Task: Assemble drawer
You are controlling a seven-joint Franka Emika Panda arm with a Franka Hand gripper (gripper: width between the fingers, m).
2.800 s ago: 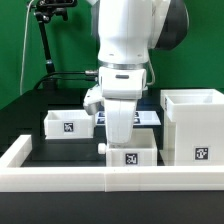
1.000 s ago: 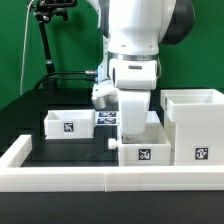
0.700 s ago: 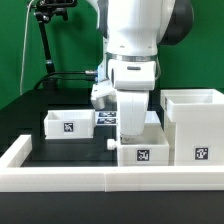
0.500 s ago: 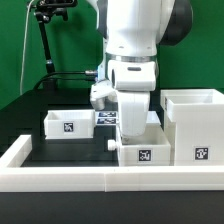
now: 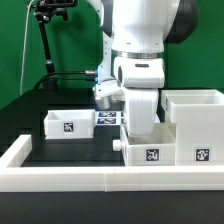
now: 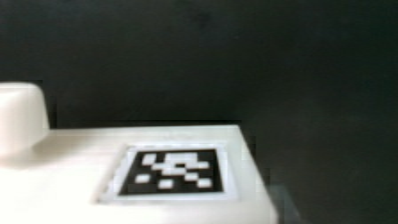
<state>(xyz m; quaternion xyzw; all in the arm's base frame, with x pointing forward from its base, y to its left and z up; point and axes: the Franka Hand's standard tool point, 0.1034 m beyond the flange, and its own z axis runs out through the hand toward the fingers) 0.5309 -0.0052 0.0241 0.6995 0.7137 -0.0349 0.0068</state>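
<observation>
**Knobbed tray:** The knobbed tray [image 5: 135, 156] sits on the tabletop [image 5: 70, 145] directly under the claw [image 5: 140, 128]. Its tagged wall faces the exterior camera. Its knob [image 5: 118, 147] sticks out on the side of the claw toward the exterior view's left. The far end of the tray, on the exterior view's right of the claw, is against or just beside the housing [image 5: 195, 125]. I cannot tell whether they touch.

**Why it sits there (judgement):** The tray looks lined up with the housing, knob outward, so the closed end would go in first. From this angle the housing opening cannot be seen.

**Claw:** The jaws are nearly together, a narrow state. The fingertips drop behind the tray's near wall and are hidden. I cannot tell whether they pinch a wall or only press inside the tray. The wrist view shows no fingers. It shows only the tray's white surface, its tag [image 6: 175, 170], the knob [image 6: 18, 115] and dark tabletop beyond.

**Arm pose:** The wrist is vertical and the hand points straight down, low over the tray. The bulk of the arm stands upright above it.

**Further out:**
- The second tray [image 5: 68, 123] lies well off toward the exterior view's left of the claw, untouched.
- The marker board [image 5: 108, 117] lies behind the claw.
- The low border wall [image 5: 90, 180] runs in front of it.
</observation>
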